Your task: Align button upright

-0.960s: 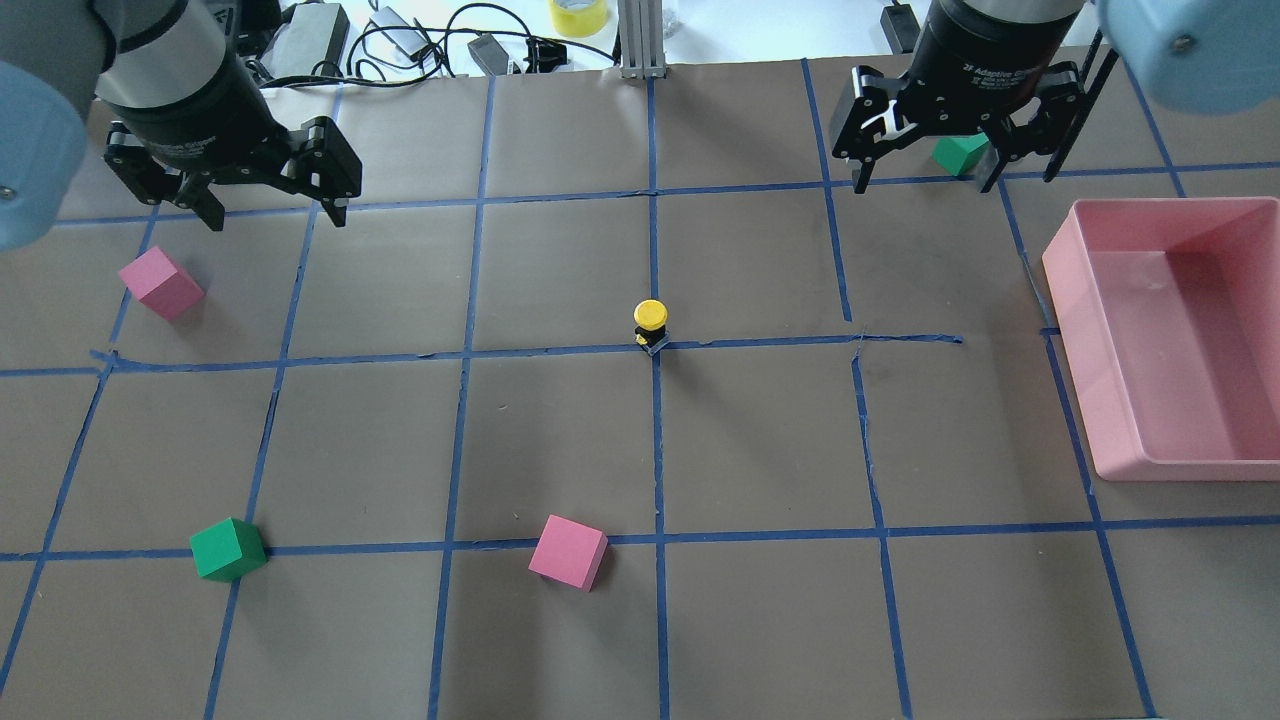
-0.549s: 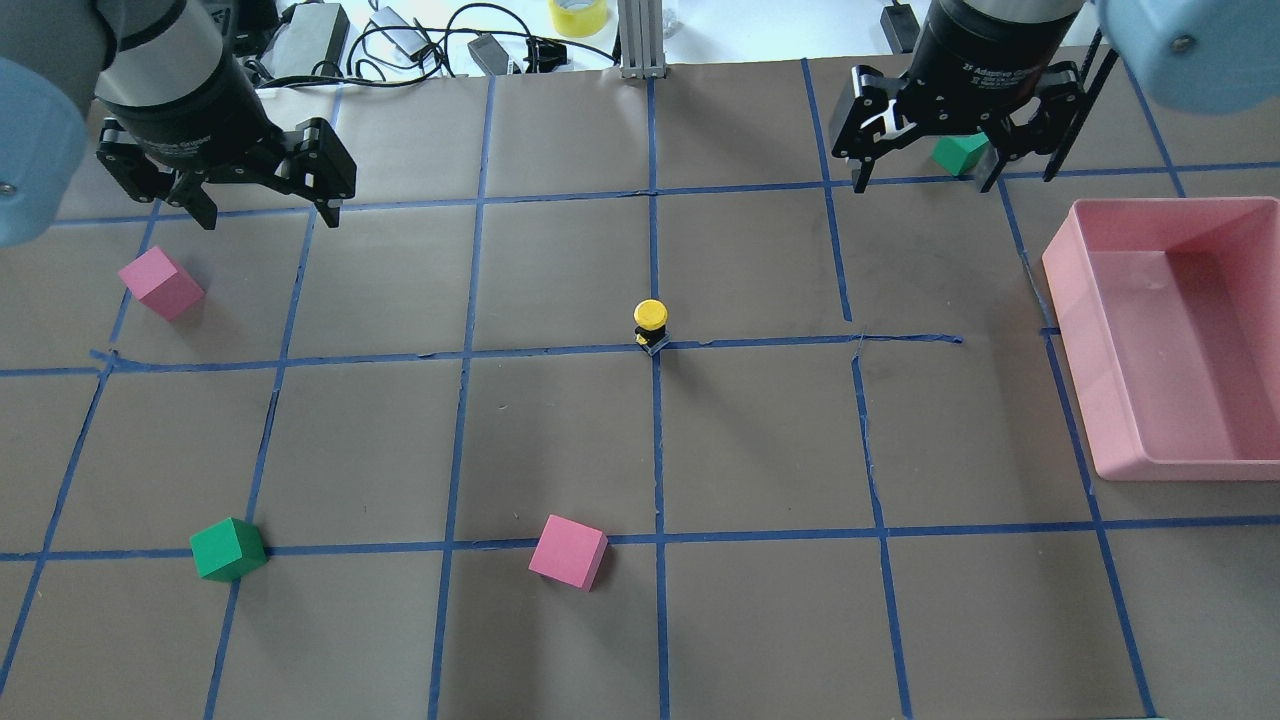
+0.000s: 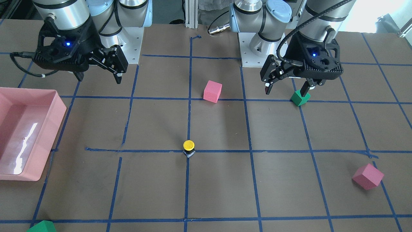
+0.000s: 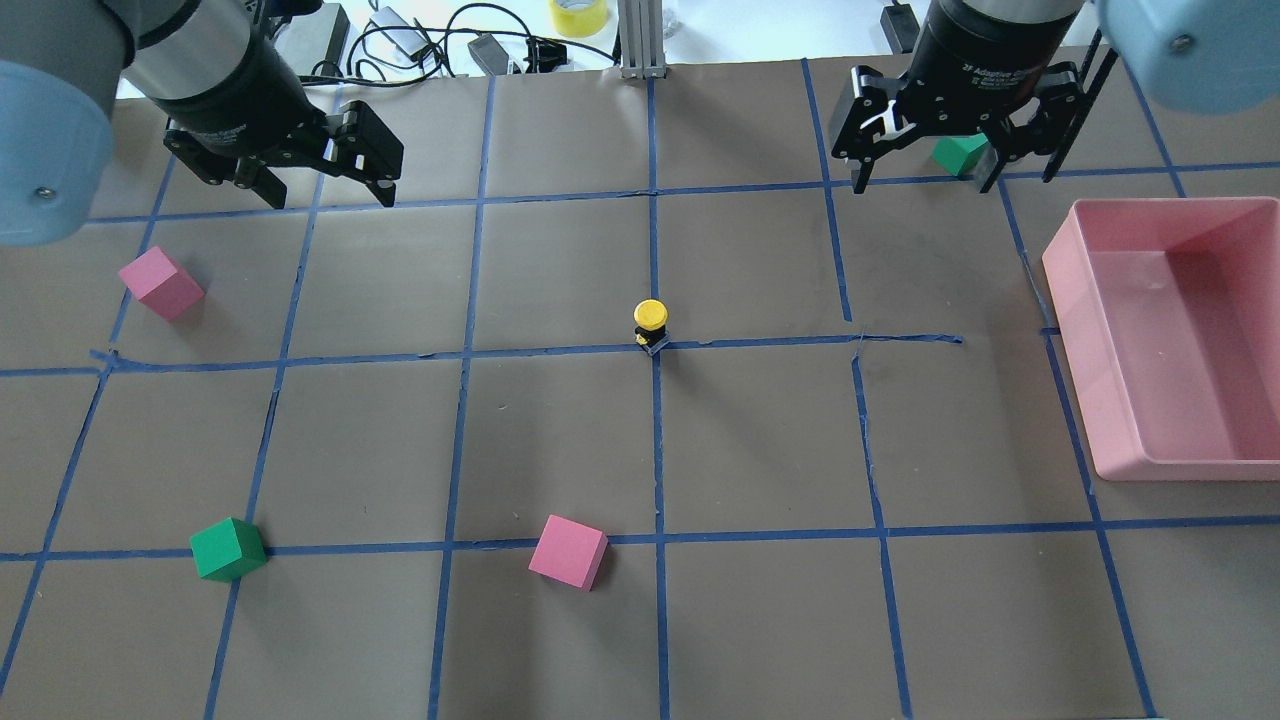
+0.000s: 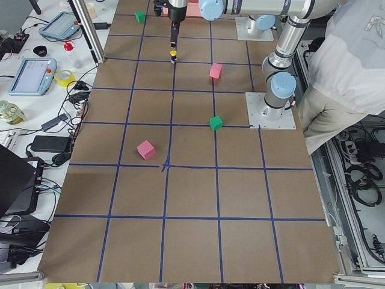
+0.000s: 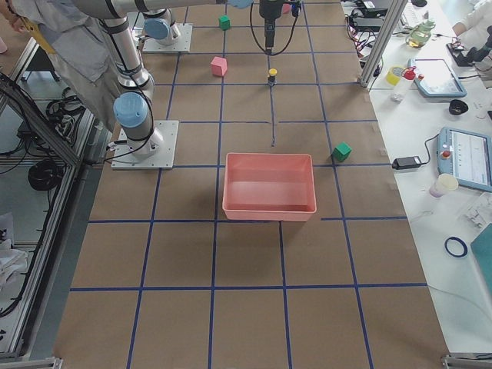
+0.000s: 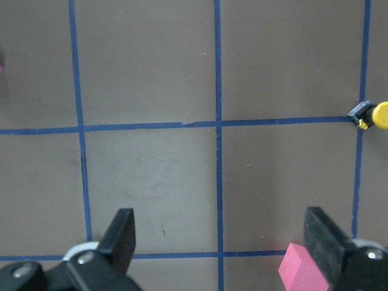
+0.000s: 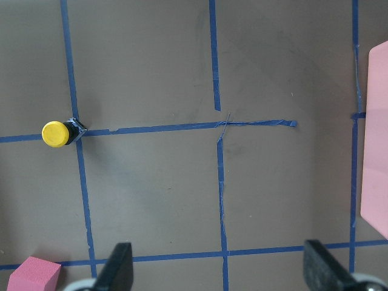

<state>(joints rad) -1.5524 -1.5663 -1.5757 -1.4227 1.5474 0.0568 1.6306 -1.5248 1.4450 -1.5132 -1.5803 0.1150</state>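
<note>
The table (image 4: 560,440) is covered in matt brown paper, faintly scuffed, gridded with smooth blue tape (image 4: 760,537). The tray (image 4: 1180,468) is glossy pink plastic, catching glare. The pink cube (image 4: 568,551) looks like matt foam. The button (image 4: 650,314) has a smooth yellow plastic cap.

Robotics lab: taped-grid table (image 4: 560,440), teach pendants (image 6: 467,157), cables (image 4: 420,45)

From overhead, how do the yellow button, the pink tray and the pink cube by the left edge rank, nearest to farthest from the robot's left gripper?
Measured from the left gripper:
1. Pink cube, near the left edge, just below and left of the gripper.
2. Button, mid-table, off to its right.
3. Tray, at the far right edge.
</note>
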